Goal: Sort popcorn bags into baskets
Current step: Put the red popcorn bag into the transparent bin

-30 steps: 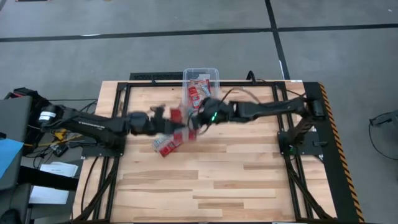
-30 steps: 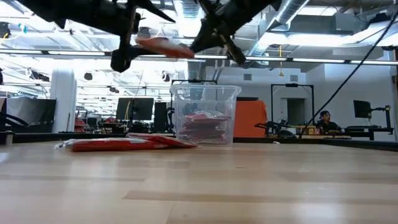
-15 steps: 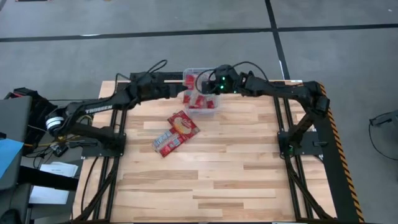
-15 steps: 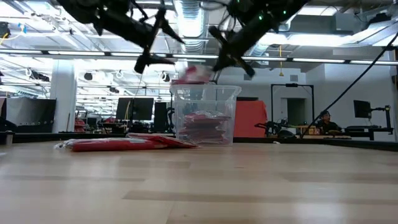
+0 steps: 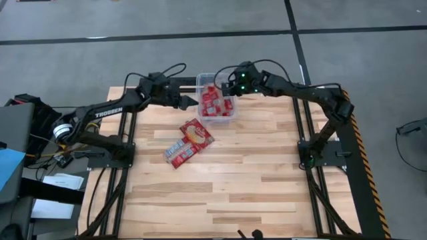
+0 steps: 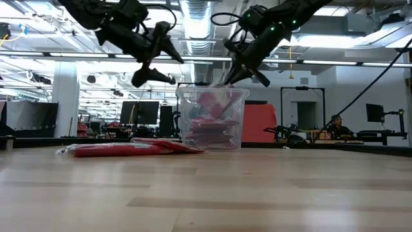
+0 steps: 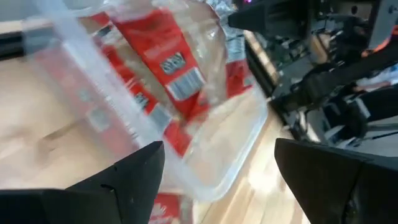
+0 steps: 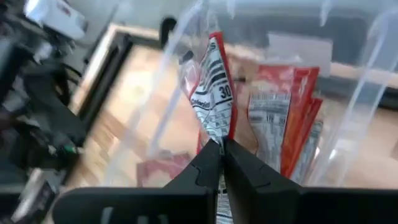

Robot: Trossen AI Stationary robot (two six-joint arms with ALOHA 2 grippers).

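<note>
The clear bin [image 5: 233, 76] stands at the table's far edge with several red popcorn bags [image 5: 212, 101] inside. My right gripper [image 5: 225, 88] is over the bin's right half, shut on one more red bag [image 8: 213, 87] that reaches down into the bin [image 6: 212, 122]. My left gripper [image 5: 189, 101] hovers open just off the bin's left wall [image 7: 93, 99], empty. Two more bags [image 5: 196, 133] [image 5: 179, 153] lie flat on the table near the bin, one overlapping the other. My right gripper [image 8: 221, 152] pinches the bag between its two fingers at the bag's upper edge [image 8: 217, 138]. The fingers come from above, slanting down from the table's right. The bag [image 6: 210, 103] hangs tilted below them inside the bin; whether its lower end rests on the other bags I cannot tell.
A black frame [image 5: 167, 83] runs along the table's far edge beside the bin. Bare wood [image 5: 240, 193] covers the near half of the table. In the low view, the two loose bags [image 6: 129, 149] lie left of the bin.
A second ago both grippers had one bag between them above the table, near the bin's near side. Both moved toward the far edge. The bag is now with the right gripper alone, which has brought it down into the bin; the left gripper stands apart at the bin's left.
</note>
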